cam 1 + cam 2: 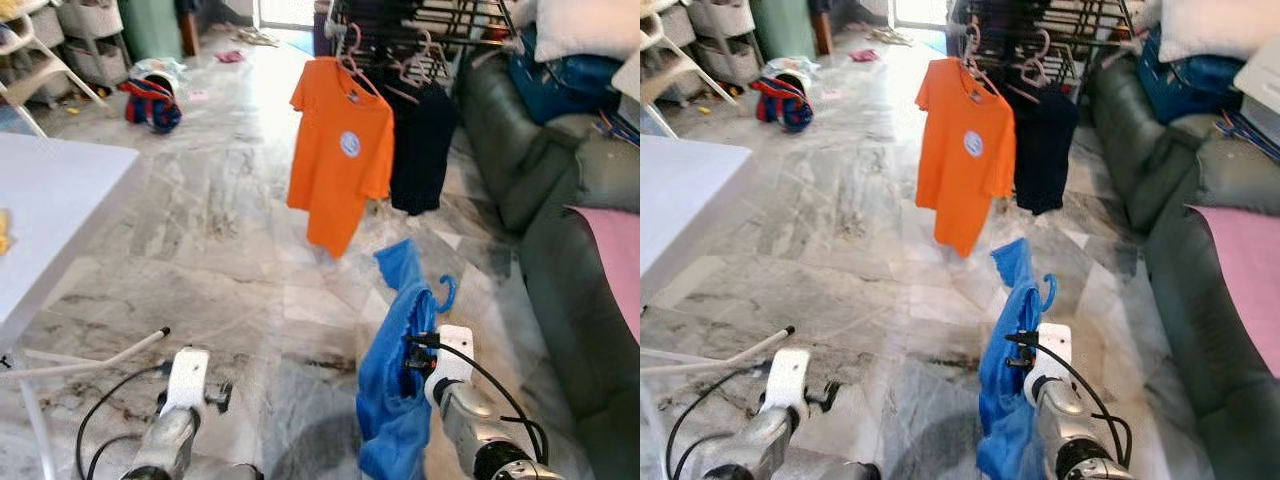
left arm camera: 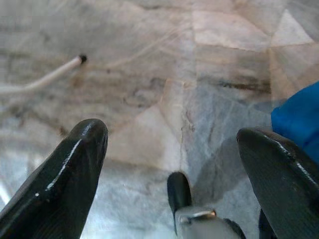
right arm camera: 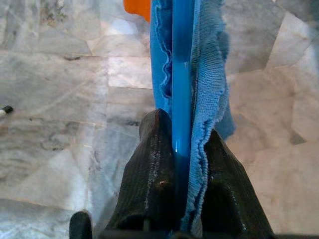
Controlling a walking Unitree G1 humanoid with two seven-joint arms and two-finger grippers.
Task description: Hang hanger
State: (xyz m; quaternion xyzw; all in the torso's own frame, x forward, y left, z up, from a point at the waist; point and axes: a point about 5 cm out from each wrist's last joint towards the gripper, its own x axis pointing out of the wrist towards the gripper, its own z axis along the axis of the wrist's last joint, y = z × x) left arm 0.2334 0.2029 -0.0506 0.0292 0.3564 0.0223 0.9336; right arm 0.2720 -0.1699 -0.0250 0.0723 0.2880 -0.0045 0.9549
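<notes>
- The right gripper [image 3: 180, 149] is closed tightly on the blue hanger [image 3: 182, 74]; in the right wrist view the two black fingers [image 3: 152, 169] press the blue bar from both sides, with the blue cloth [image 3: 212, 84] caught against one of them.
- The blue hanger carries a blue garment [image 1: 395, 390], and its hook [image 1: 447, 292] stands up above the gripper, in front of the clothes rack [image 1: 440, 30] and well apart from it.
- On the clothes rack an orange T-shirt [image 1: 340, 160] and a dark garment [image 1: 422, 145] hang side by side on pink hangers [image 1: 352, 55]; the orange T-shirt is nearer to the blue hanger.
- The left gripper [image 2: 172, 149] has its fingers wide apart and holds nothing; it is high over the marble floor [image 1: 220, 250], far to the left of the clothes rack.
- A white rod [image 1: 90, 358] with a dark tip lies on the floor, well below the left gripper.
- A dark green sofa [image 1: 560, 240] stands to the right of the clothes rack, with a pink cloth [image 1: 615, 255] on it.
- A white table [image 1: 50, 210] is left of the clothes rack, and a red and blue bag [image 1: 152, 103] lies on the floor further back on that side.
</notes>
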